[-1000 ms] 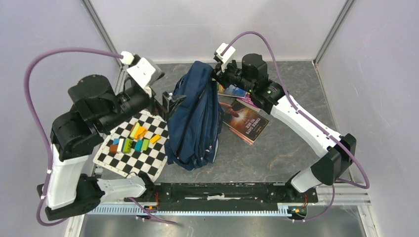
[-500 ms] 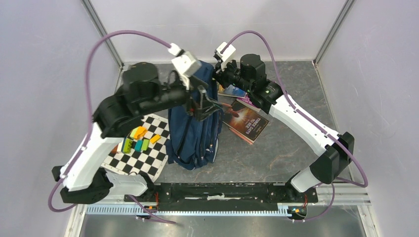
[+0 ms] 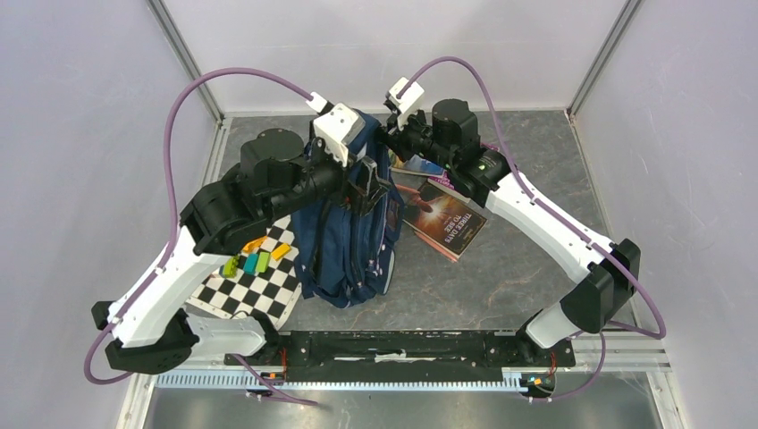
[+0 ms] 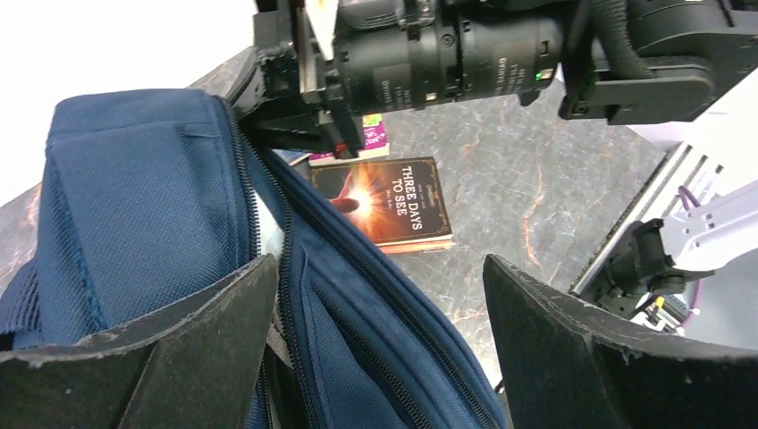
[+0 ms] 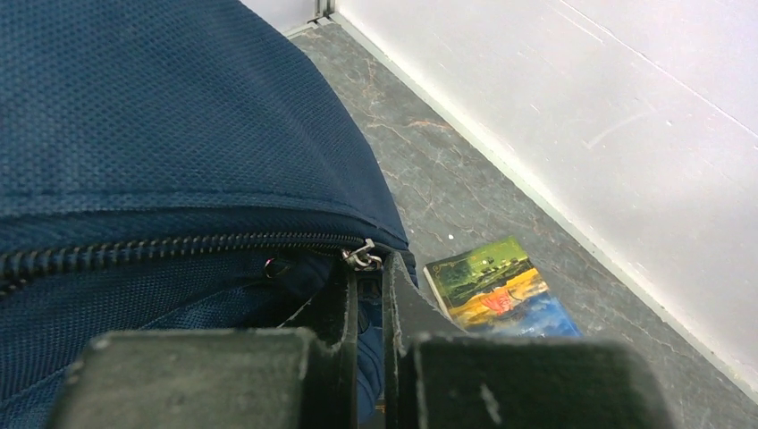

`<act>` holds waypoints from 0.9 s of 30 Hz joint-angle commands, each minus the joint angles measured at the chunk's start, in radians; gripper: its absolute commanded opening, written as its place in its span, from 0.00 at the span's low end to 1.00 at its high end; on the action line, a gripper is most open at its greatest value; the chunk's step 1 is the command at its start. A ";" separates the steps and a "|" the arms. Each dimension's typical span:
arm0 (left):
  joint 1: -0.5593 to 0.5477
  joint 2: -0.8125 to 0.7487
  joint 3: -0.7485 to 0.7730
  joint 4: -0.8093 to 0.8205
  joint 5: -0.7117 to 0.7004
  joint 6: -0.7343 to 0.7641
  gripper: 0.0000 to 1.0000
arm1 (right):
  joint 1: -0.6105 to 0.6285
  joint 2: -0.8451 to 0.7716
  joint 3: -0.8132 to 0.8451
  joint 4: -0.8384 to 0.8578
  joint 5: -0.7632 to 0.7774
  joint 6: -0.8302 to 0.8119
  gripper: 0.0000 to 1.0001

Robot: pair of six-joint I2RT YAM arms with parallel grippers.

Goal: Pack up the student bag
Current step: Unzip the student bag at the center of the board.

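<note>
- Bag [image 3: 350, 241]: navy, stands upright in the middle of the table [image 3: 536, 179], with the checkerboard [image 3: 259, 288] to its left and at least three books to its right.
- Left gripper [image 3: 370, 181]: hangs over the bag's top. The jaws are spread wide, one finger [image 4: 201, 344] on each side of the fabric, and grip nothing.
- Right gripper [image 3: 391, 136]: at the bag's far upper corner. The jaws are almost together and pinch the bag's zip pull [image 5: 361, 258].
- Book [image 3: 444, 219]: dark cover titled "Three Days to See". It lies flat, just beside the bag.
- Second book [image 5: 496, 290]: bright cover. It lies flat, farther back, under the right arm.
- Blocks [image 3: 257, 261]: coloured, clustered on the checkerboard.
</note>
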 commanded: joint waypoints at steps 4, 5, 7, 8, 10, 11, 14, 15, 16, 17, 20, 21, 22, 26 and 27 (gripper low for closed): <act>0.002 -0.044 -0.073 0.004 -0.166 0.030 0.90 | 0.001 -0.014 0.001 -0.001 0.012 -0.007 0.00; 0.000 -0.045 -0.077 0.002 -0.182 0.034 0.90 | 0.000 -0.015 0.002 -0.001 0.011 -0.007 0.00; -0.005 -0.050 -0.084 0.001 -0.211 0.052 0.90 | 0.000 -0.015 0.005 -0.001 0.011 -0.009 0.00; -0.006 -0.053 -0.085 0.002 -0.226 0.059 0.90 | 0.000 -0.015 0.006 -0.002 0.011 -0.010 0.00; -0.007 -0.056 -0.089 -0.001 -0.259 0.072 0.89 | 0.000 -0.018 0.005 -0.002 0.007 -0.010 0.00; -0.009 -0.057 -0.090 -0.004 -0.277 0.076 0.87 | 0.000 -0.020 0.004 -0.003 0.007 -0.011 0.00; -0.013 -0.053 -0.091 -0.018 -0.327 0.085 0.83 | 0.000 -0.027 -0.005 -0.004 0.006 -0.017 0.00; -0.016 -0.053 -0.094 -0.018 -0.339 0.088 0.82 | 0.000 -0.029 -0.009 -0.003 0.005 -0.019 0.00; -0.018 -0.053 -0.096 -0.018 -0.355 0.093 0.79 | 0.001 -0.030 -0.012 -0.004 0.005 -0.020 0.00; -0.019 -0.053 -0.098 -0.019 -0.372 0.094 0.75 | 0.000 -0.033 -0.014 -0.004 0.004 -0.021 0.00; -0.020 -0.055 -0.109 -0.019 -0.409 0.094 0.53 | 0.000 -0.040 -0.031 -0.002 0.002 -0.020 0.00; -0.020 -0.057 -0.113 -0.019 -0.415 0.094 0.46 | 0.000 -0.044 -0.040 0.000 0.004 -0.020 0.00; -0.020 -0.059 -0.116 -0.019 -0.420 0.094 0.38 | 0.001 -0.048 -0.054 0.003 0.005 -0.020 0.00; -0.020 -0.070 -0.118 -0.016 -0.446 0.094 0.06 | 0.000 -0.066 -0.130 0.030 0.025 -0.006 0.00; -0.021 -0.076 -0.119 -0.013 -0.450 0.117 0.02 | 0.001 -0.067 -0.150 0.034 0.028 -0.001 0.00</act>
